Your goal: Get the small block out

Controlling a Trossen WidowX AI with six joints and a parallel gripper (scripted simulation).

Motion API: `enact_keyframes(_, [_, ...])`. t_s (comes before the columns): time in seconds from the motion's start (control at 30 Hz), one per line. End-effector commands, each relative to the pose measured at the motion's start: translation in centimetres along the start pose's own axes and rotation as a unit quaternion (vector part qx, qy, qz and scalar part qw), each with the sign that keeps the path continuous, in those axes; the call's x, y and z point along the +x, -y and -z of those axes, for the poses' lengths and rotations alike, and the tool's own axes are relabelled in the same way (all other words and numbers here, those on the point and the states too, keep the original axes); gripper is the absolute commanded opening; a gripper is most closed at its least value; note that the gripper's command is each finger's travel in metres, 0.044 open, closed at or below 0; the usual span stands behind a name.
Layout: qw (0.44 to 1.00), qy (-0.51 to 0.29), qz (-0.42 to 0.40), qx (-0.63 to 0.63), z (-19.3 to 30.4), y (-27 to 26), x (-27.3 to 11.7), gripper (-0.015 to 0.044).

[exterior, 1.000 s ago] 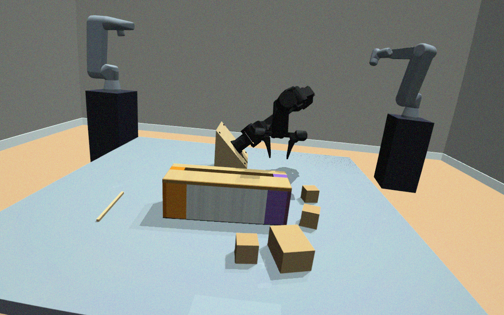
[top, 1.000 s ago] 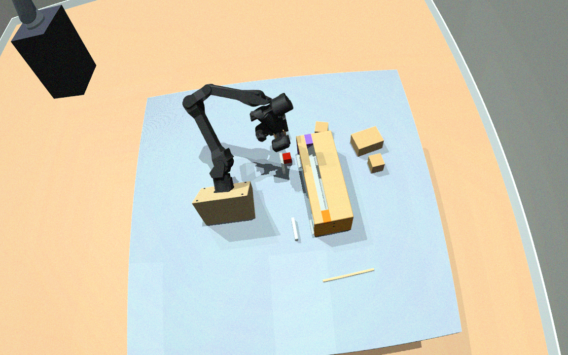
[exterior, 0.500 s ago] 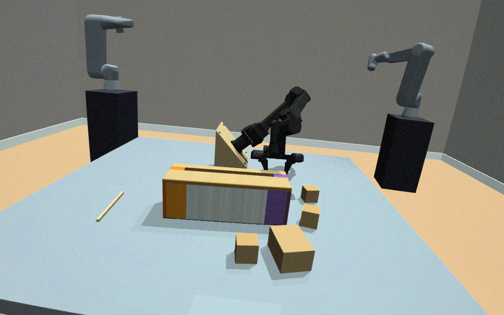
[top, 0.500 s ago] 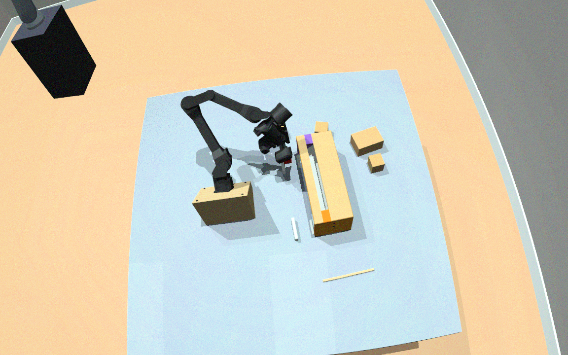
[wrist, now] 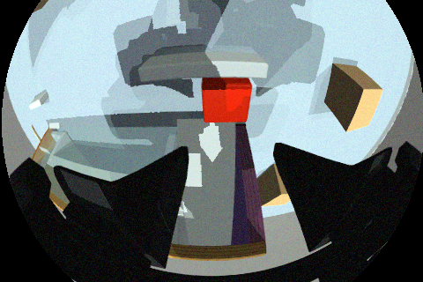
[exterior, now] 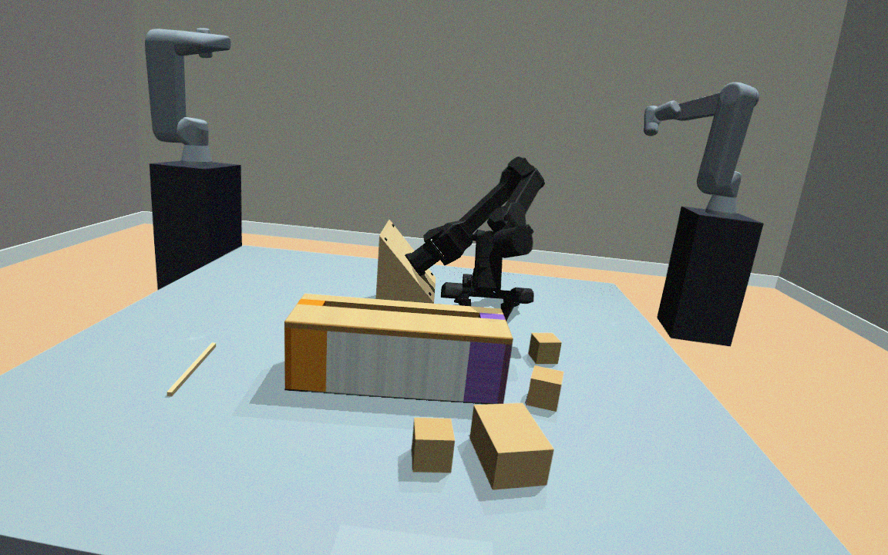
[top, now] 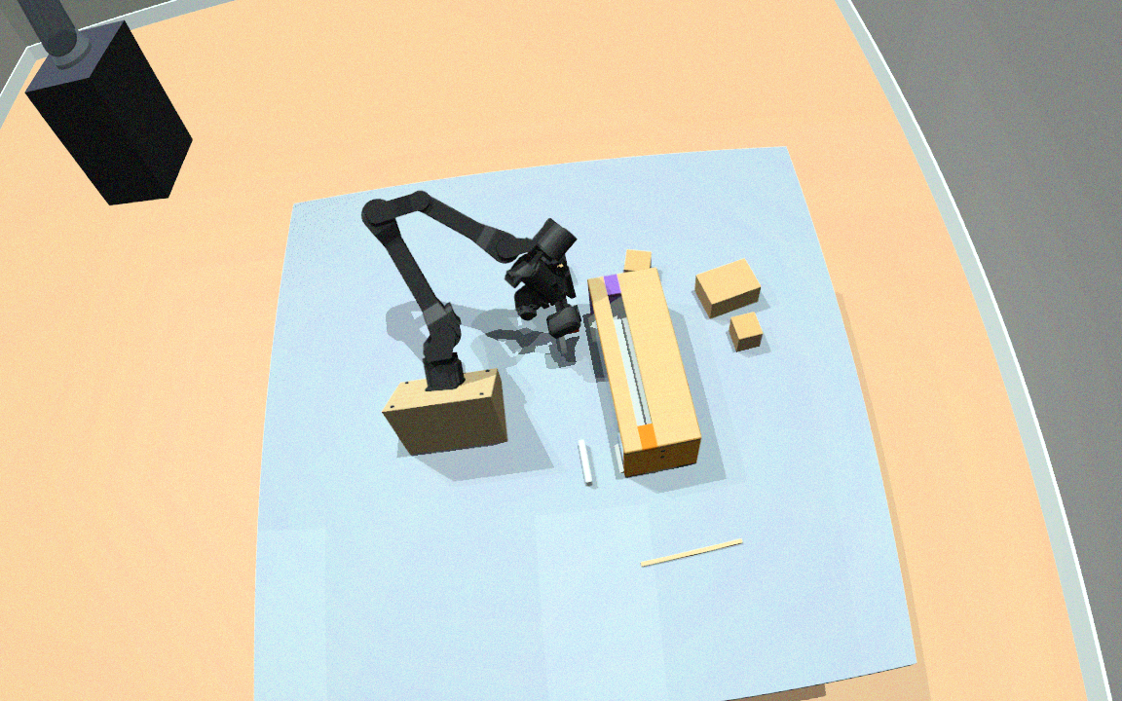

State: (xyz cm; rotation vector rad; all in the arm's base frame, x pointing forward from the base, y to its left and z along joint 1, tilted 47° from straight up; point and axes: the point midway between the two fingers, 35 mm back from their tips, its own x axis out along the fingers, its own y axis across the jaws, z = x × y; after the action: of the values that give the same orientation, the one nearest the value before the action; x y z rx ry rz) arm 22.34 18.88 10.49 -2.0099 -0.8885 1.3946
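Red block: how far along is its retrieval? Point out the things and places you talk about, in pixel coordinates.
Already out: the red block (wrist: 226, 100) lies on the table outside the box (top: 674, 357) (exterior: 398, 324) (wrist: 220, 250). In hand: the open gripper (exterior: 487, 314) (wrist: 232, 152) is positioned near it, apparently approaching. Left: grasp, lift, hold still clear of the box.

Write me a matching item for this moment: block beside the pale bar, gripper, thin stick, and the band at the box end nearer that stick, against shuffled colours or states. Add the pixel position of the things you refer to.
Things:
1. block (wrist: 226, 103)
2. gripper (top: 552, 312) (exterior: 485, 307) (wrist: 232, 152)
3. thin stick (top: 691, 552) (exterior: 191, 369)
4. end band (top: 646, 435) (exterior: 305, 358)

Colour or state:
A. orange
B. pale yellow
C. red
D. open, nothing between its fingers

Pairs: 1-C, 2-D, 3-B, 4-A
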Motion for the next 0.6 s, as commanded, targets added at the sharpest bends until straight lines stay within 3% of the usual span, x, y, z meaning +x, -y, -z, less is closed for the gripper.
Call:
enact_keyframes(0.0, [1.000, 0.005, -0.004, 0.006, -0.5, -0.4, 0.8, 0.0285])
enact_keyframes(0.57, [1.000, 0.004, -0.003, 0.006, -1.7, -0.3, 3.2, 0.0285])
